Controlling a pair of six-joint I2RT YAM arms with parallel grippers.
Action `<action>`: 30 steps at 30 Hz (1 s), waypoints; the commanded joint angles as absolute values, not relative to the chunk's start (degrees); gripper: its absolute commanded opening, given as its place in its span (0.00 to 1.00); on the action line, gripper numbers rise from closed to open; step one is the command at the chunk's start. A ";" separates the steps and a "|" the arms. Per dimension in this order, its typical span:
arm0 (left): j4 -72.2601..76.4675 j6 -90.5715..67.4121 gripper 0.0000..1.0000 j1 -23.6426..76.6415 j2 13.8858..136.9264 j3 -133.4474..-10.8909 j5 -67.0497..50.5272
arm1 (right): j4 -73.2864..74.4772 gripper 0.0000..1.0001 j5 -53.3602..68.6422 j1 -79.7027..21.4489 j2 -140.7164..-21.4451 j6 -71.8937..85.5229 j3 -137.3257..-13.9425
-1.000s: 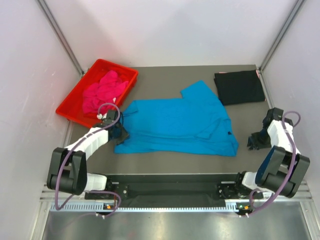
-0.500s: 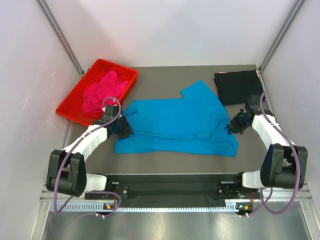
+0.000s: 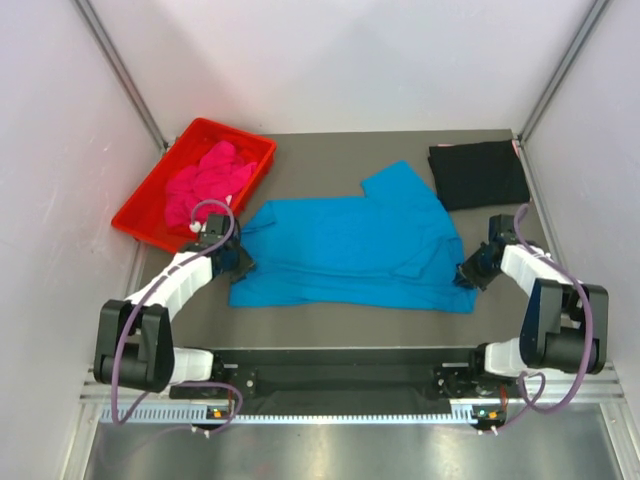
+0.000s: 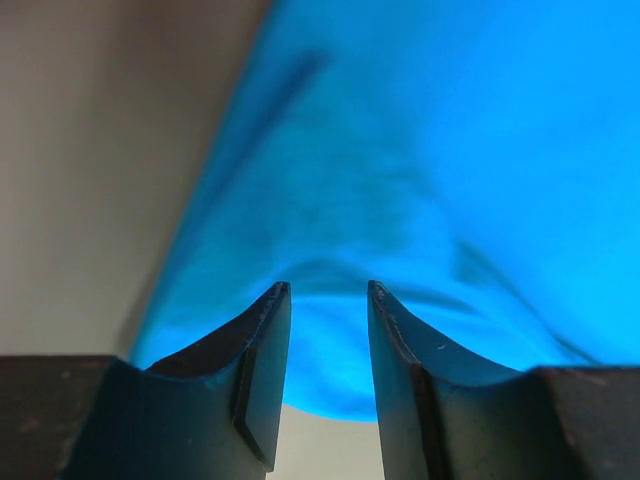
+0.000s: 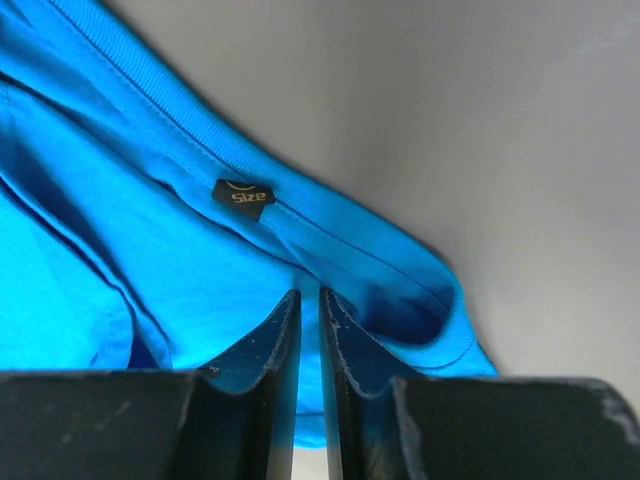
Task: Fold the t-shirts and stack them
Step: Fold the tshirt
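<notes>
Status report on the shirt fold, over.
Left gripper open at hem end of turquoise t-shirt. Right gripper nearly shut just over its collar edge. Shirt laid flat, near side folded in. Nothing in the way.

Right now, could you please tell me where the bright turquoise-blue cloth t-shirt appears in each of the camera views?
Top external: the turquoise-blue cloth t-shirt lies spread across the table's middle.
Left wrist: the t-shirt fills the upper right and centre.
Right wrist: the t-shirt covers the left and lower middle, its collar band running diagonally.
Shared landmark: the grey tabletop bordering the shirt.
</notes>
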State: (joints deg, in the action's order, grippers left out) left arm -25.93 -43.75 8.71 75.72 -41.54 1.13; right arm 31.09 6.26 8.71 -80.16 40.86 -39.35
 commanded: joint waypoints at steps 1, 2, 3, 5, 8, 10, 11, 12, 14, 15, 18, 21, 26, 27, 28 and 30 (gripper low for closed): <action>-30.05 -49.74 0.42 8.35 73.39 -38.77 9.75 | 33.13 0.13 -2.63 9.67 -78.41 41.74 -36.22; -31.80 -50.53 0.41 8.35 72.87 -38.59 10.71 | 33.57 0.13 -3.51 9.75 -77.88 42.10 -35.78; -32.77 -52.10 0.41 8.35 72.17 -38.41 12.03 | 34.10 0.13 -5.26 9.67 -77.09 42.88 -34.90; -33.83 -52.91 0.41 8.35 69.27 -37.88 15.02 | 35.24 0.13 -6.50 9.76 -74.63 43.50 -34.19; -32.79 -53.09 0.43 8.26 65.84 -36.39 16.00 | 35.68 0.15 -5.98 9.76 -71.11 44.03 -34.10; -32.61 -52.91 0.43 8.26 64.96 -35.69 16.00 | 36.47 0.17 -4.57 9.76 -69.10 44.73 -36.03; -32.96 -52.82 0.43 8.26 65.21 -35.34 16.43 | 37.26 0.20 -3.35 9.23 -67.78 45.35 -37.60; -33.13 -52.91 0.43 8.26 65.21 -35.33 16.87 | 37.44 0.20 -2.73 8.79 -67.76 45.79 -38.49; -33.66 -53.70 0.42 8.26 66.09 -34.54 17.84 | 38.49 0.23 -2.11 6.35 -66.97 47.54 -40.42; -34.10 -54.57 0.41 8.26 66.35 -33.93 18.02 | 39.28 0.24 -1.85 5.46 -66.89 49.46 -42.08; -35.24 -56.77 0.39 8.17 66.62 -33.92 18.37 | 37.72 0.29 -0.18 1.50 -67.58 53.85 -43.59; -34.81 -54.95 0.40 8.17 65.48 -35.24 18.20 | 35.86 0.32 3.07 -3.24 -70.13 58.35 -44.29; -31.21 -49.40 0.41 8.17 64.16 -41.04 15.04 | 34.11 0.36 1.76 -12.02 -75.49 66.61 -46.05; -30.59 -48.18 0.41 8.17 63.90 -41.83 14.33 | 32.88 0.36 2.11 -12.91 -76.19 68.97 -45.79; -30.15 -47.73 0.42 8.17 63.29 -41.92 12.85 | 31.57 0.37 2.46 -13.70 -77.59 69.86 -45.70; -28.31 -46.24 0.41 8.17 62.41 -41.84 11.69 | 29.71 0.38 2.29 -15.64 -80.05 71.45 -45.88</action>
